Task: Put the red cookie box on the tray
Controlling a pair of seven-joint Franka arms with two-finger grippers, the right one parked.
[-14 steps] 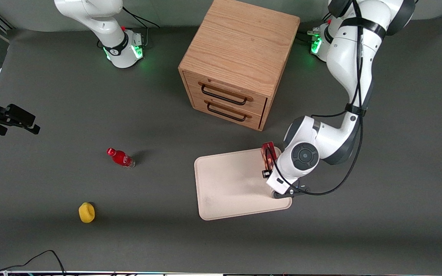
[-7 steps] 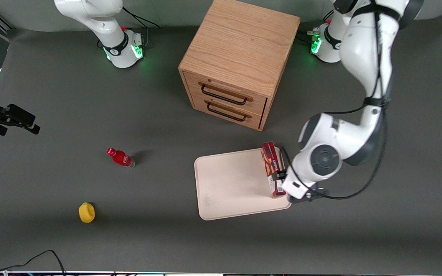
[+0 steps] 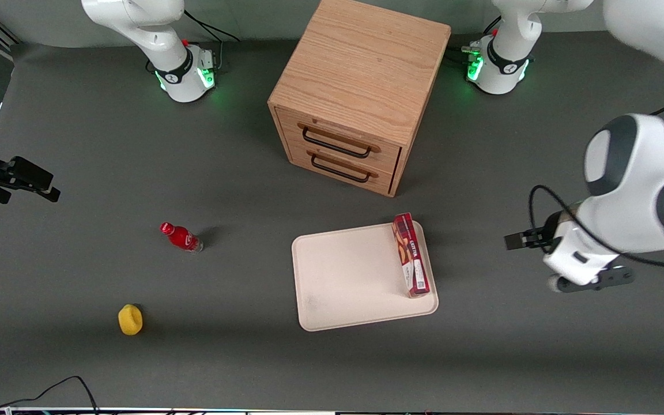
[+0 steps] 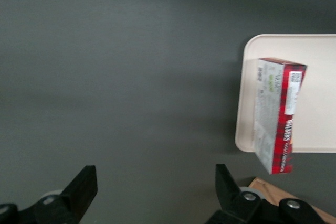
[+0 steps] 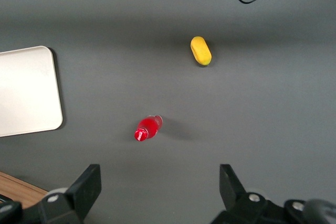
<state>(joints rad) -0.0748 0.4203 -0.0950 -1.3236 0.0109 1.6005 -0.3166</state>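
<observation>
On tray (image 3: 343, 276), along its working-arm edge: box (image 3: 411, 254) lying on edge. Over bare worktop (image 3: 539, 346) well apart: gripper (image 4: 156, 192) hanging wide, holding nothing.

- Soft, even light fell from above on the matte grey desk (image 3: 107, 144); no glare showed on it.
- Green lamps glowed at the arm bases (image 3: 208, 78) near the upper edge of the front view, tinting the desk around them.
- The wooden cabinet (image 3: 361, 75) and the small red bottle (image 3: 181, 237) cast faint, blurred-edged shadows.
- A dim band of shade crossed the lower part of the front view.
- The cream tray (image 3: 343, 276) was the brightest surface, though not washed out.
- The jaws, hanging wide apart over bare desk toward the working arm's end, looked dark and soft-edged in the left wrist view.
- There the red cookie box (image 4: 275, 114) was slightly smeared, its lettering unreadable.
</observation>
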